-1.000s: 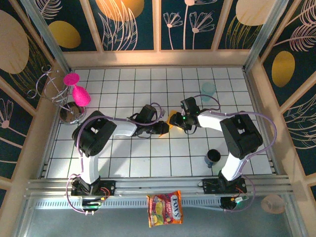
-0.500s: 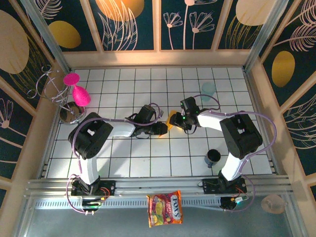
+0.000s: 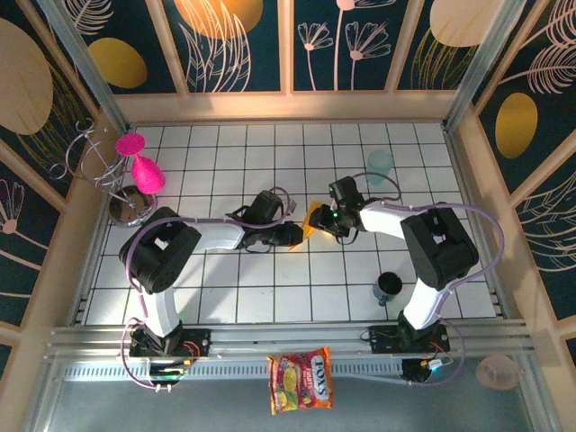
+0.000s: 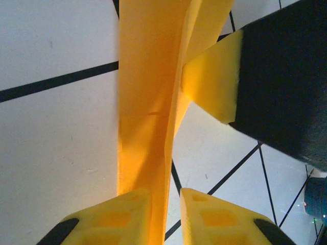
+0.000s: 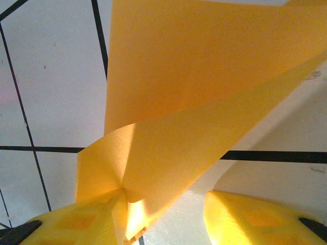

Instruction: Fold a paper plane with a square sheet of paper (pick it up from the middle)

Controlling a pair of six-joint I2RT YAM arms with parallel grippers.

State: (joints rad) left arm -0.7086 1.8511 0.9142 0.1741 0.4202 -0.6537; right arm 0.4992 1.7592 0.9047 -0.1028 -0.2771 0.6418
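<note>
dark mug (image 3: pixel 389 286) and pale glass (image 3: pixel 380 164) stand well apart from the paper (image 3: pixel 312 219)

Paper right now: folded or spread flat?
Folded: the paper shows overlapping layers along a crease, between the left pincer's open fingers.

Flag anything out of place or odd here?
The snack packet lies off the tiled table, down on the near ledge. The orange paper rests mid-table and looks twisted rather than cleanly creased.
</note>
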